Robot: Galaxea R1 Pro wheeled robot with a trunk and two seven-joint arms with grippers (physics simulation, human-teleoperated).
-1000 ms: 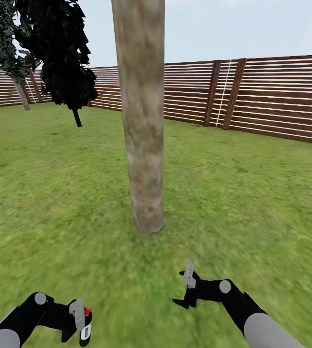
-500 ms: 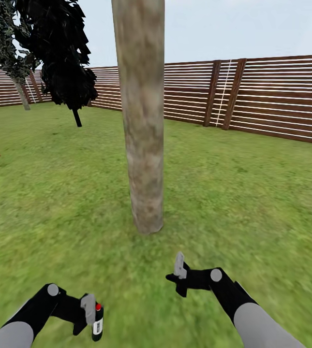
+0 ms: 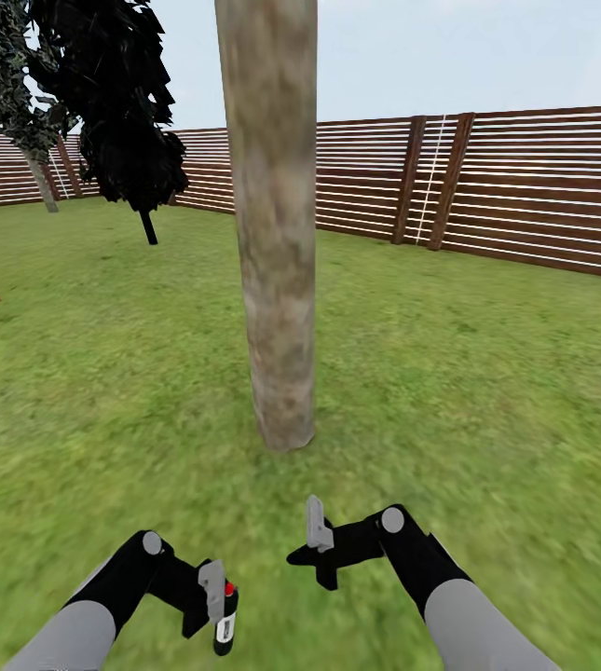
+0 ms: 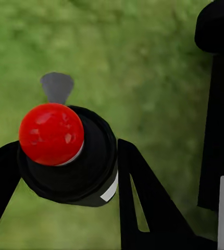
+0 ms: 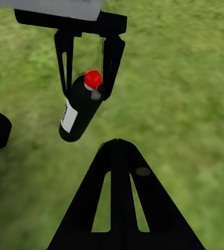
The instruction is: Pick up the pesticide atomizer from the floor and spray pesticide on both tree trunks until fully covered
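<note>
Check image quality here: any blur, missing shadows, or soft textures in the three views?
Head view: grass smeared near the bottom, tree trunk casts no shadow. Left wrist view: pesticide atomizer sharp, lawn behind blurred. Right wrist view: grass soft, left gripper crisp.

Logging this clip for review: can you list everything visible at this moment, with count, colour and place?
tree trunk: one, pale grey-beige, mottled, centre of the lawn ahead.
second tree: one, grey-green crown, far left by the fence.
black cone-shaped tree: one, black, left background.
fence: one, brown slats, across the background.
lawn: green, all around.
pesticide atomizer: one, black with red top and white label, held between the fingers of the left gripper.
left gripper: black and grey, low left of the head view, shut on the bottle.
right gripper: black and grey, low centre, holding nothing.
</note>
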